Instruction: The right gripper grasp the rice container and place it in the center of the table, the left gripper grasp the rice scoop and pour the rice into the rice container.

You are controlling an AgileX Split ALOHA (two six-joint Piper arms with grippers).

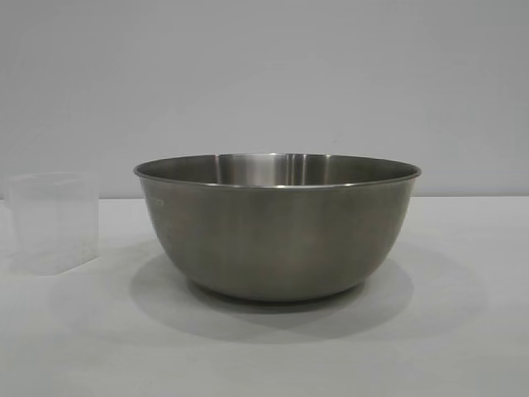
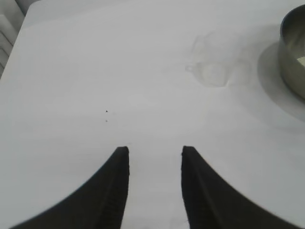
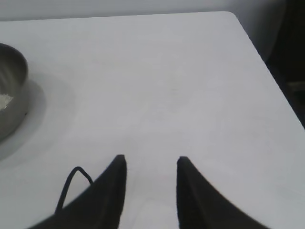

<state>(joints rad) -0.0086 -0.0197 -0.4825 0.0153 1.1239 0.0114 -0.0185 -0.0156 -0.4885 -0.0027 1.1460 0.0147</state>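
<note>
The rice container (image 1: 277, 223), a large steel bowl, stands upright in the middle of the white table (image 1: 463, 331). Its edge shows in the left wrist view (image 2: 293, 52) and in the right wrist view (image 3: 10, 90), where pale rice (image 3: 5, 101) lies inside it. The rice scoop (image 1: 51, 222), a clear plastic cup, stands upright to the bowl's left and looks empty; it also shows in the left wrist view (image 2: 217, 64). My left gripper (image 2: 155, 150) is open and empty above bare table, away from the cup. My right gripper (image 3: 148, 158) is open and empty, away from the bowl.
The table's far corner and edge show in the right wrist view (image 3: 248, 33), with a dark gap beyond it. The table's other corner shows in the left wrist view (image 2: 28, 12). A plain wall stands behind the table.
</note>
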